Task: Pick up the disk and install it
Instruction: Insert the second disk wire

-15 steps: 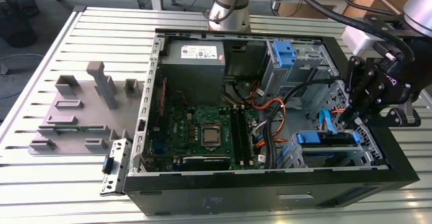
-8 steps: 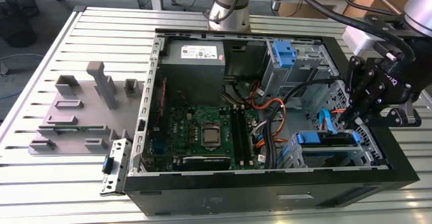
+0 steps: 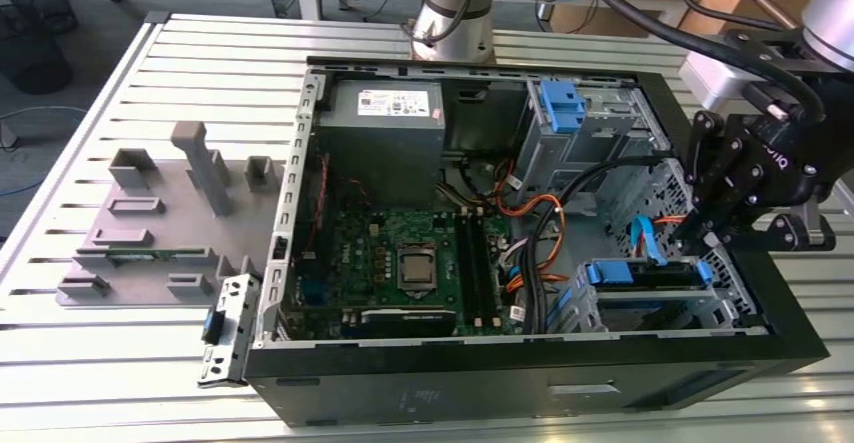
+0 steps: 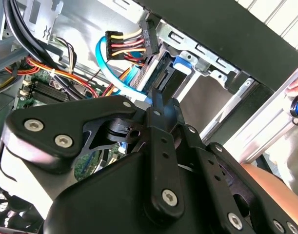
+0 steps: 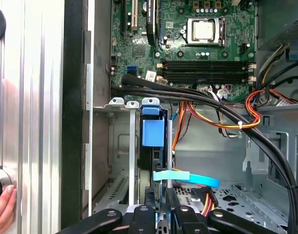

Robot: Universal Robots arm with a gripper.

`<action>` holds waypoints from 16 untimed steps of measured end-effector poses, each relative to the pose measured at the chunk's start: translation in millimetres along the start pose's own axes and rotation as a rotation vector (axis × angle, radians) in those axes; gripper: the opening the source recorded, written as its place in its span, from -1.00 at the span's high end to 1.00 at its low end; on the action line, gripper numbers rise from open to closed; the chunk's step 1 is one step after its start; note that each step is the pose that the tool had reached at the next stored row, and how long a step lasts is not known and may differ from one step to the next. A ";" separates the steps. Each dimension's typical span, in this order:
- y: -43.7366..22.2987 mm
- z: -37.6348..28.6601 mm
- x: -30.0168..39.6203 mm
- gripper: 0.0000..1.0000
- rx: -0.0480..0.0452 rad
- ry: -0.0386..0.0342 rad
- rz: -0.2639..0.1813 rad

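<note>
We see the gripper (image 3: 727,231) at the exterior view's right, over the open computer case (image 3: 534,378). Its fingers (image 5: 161,197) sit slightly apart above the disk (image 5: 152,132), which stands edge-up in the drive cage (image 3: 661,298). A hand (image 5: 1,202) shows lower left in the first wrist view.

The tool (image 4: 161,105) is showing matt black metal; the disk (image 5: 152,132) is showing smooth blue plastic; the desk (image 3: 160,383) is showing ribbed, brushed aluminium.

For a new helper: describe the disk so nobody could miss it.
Look into the open black computer case. In the drive cage beside the gripper sits the disk. Its wide blue carrier frame sets it apart from the blue latch tab on the other cage.
</note>
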State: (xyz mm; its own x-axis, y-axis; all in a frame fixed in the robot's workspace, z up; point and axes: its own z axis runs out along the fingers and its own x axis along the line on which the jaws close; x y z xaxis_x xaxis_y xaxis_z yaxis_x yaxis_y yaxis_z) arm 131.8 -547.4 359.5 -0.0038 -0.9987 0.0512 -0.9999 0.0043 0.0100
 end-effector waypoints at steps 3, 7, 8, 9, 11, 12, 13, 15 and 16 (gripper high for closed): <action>-3.6 -0.1 -0.1 0.53 0.0000 0.0001 0.000; -7.2 -0.1 -0.1 0.53 0.0003 -0.0012 -0.007; -7.8 -0.1 -0.1 0.53 0.0005 -0.0025 -0.012; -8.1 -0.1 -0.2 0.53 0.0008 -0.0027 -0.017; -8.4 0.0 -0.2 0.53 0.0013 -0.0029 -0.027; -8.6 0.0 -0.1 0.53 0.0016 -0.0027 -0.034; -8.8 0.0 -0.1 0.53 0.0020 -0.0025 -0.041; -9.0 0.1 -0.1 0.53 0.0029 -0.0023 -0.058; -9.2 0.1 -0.1 0.53 0.0033 -0.0022 -0.066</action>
State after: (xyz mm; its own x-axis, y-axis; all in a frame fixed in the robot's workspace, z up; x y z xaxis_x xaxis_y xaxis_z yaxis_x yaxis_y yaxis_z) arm 141.0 -547.3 359.3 0.0624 -0.9969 0.0483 -0.9980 -0.0620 0.0101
